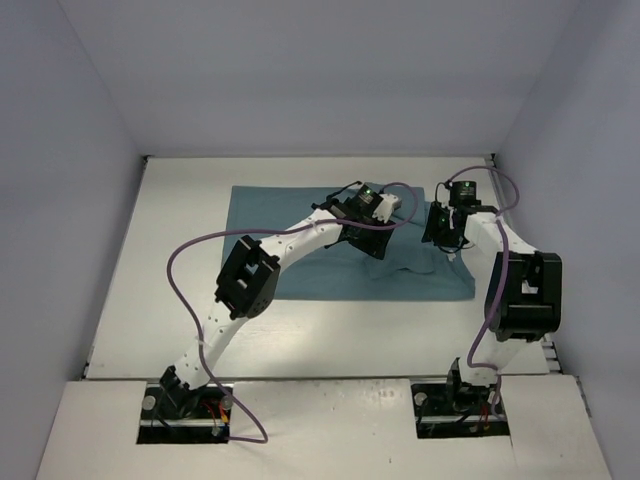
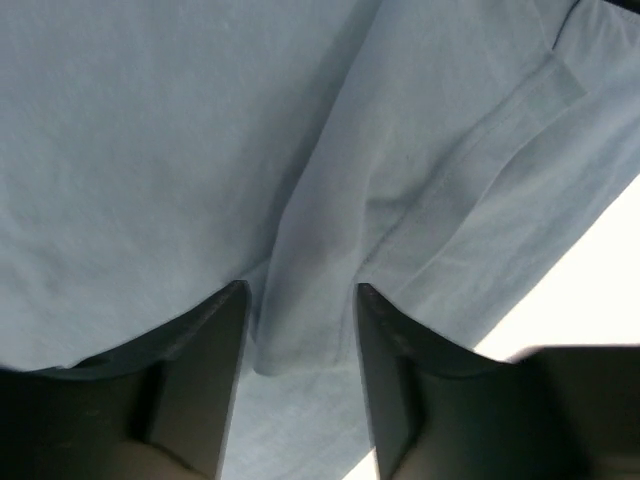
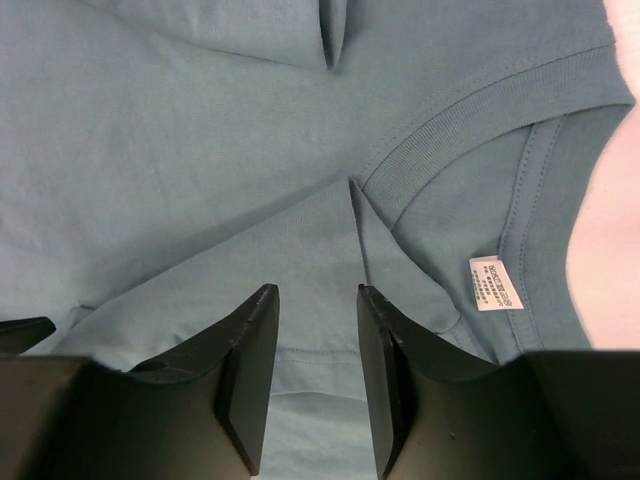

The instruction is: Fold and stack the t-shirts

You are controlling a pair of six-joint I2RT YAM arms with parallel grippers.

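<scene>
White desk [image 1: 150,300] holds the teal t-shirt [image 1: 270,205] spread mid-frame, first fold apparently starting: left end effector [image 2: 300,290] and right end effector [image 3: 318,290] both apart, straddling raised pleats near the collar [image 3: 480,110], next likely pinching shut and lifting together.

There is one teal-blue t-shirt [image 1: 270,212], spread across the middle of the overhead view. On it are one white label [image 3: 496,283], at the right of the right wrist view, and one ribbed crew collar [image 3: 470,118].

There are two white robot arms, the left arm [image 1: 290,245] at centre left and the right arm [image 1: 525,290] at the right. Each ends in two dark fingers, four in all: the left fingers [image 2: 200,390] and the right fingers [image 3: 240,380], low in their wrist views.

There are two purple cables, a left cable [image 1: 172,262] and a right cable [image 1: 512,188]. At the bottom edge are two bases, a left base [image 1: 185,400] and a right base [image 1: 460,405]. There is one white worktop [image 1: 170,230].
</scene>
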